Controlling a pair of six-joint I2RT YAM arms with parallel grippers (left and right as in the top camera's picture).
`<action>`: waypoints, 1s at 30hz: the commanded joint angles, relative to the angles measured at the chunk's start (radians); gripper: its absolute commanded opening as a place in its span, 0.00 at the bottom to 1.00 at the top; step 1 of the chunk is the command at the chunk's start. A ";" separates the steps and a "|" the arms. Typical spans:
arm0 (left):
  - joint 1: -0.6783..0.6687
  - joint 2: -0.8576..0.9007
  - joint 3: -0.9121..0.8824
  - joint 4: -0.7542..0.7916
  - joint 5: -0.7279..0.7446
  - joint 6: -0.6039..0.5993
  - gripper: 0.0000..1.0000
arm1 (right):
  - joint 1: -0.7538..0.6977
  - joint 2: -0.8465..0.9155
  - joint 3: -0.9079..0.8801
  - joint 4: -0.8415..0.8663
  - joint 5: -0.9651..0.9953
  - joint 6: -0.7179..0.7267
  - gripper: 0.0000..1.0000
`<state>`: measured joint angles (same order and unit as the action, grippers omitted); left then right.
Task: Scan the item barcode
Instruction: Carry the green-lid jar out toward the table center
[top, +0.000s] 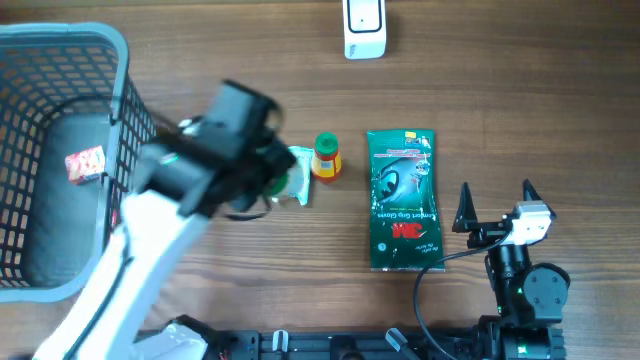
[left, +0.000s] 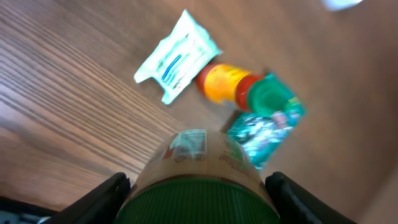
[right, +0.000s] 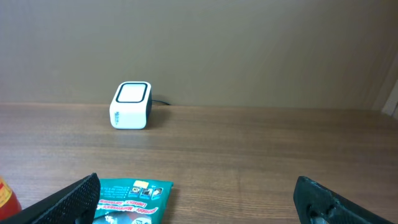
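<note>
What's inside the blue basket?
Inside the light blue plastic mesh basket lies one small red and white packet. The white robot arm covers the basket's near right corner, so anything there is hidden.

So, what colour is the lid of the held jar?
Dark green; the jar lid shows best in the left wrist view.

Saw a basket (top: 122, 90) at 9 o'clock on the table (top: 560, 90), with a small packet (top: 85, 165) inside it. Found a scanner (top: 363, 28) at 12 o'clock, by the far edge. Spotted a glove pack (top: 403, 200) lying flat near the middle. Saw a little bottle (top: 326, 157) standing upright just at 9 o'clock of that pack, and a flat pouch (top: 300, 188) just at 9 o'clock of the bottle. Found a jar (left: 199, 168) between the fingers of the left gripper (left: 199, 208), above the pouch. Saw the right gripper (top: 496, 192) at 4 o'clock, near the pack, not touching it.
</note>
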<state>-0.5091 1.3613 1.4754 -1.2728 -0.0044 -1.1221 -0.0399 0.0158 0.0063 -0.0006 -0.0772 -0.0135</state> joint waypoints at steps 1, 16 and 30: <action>-0.110 0.128 0.015 0.040 -0.084 0.014 0.47 | 0.003 -0.002 -0.001 0.002 0.013 -0.010 1.00; -0.379 0.615 0.015 0.144 -0.182 -0.070 0.47 | 0.003 -0.002 -0.001 0.002 0.013 -0.010 1.00; -0.459 0.637 0.015 0.236 -0.364 -0.203 0.60 | 0.003 -0.002 -0.001 0.002 0.013 -0.010 1.00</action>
<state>-0.9680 2.0064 1.4868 -1.0592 -0.2802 -1.2964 -0.0399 0.0158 0.0063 -0.0002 -0.0772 -0.0135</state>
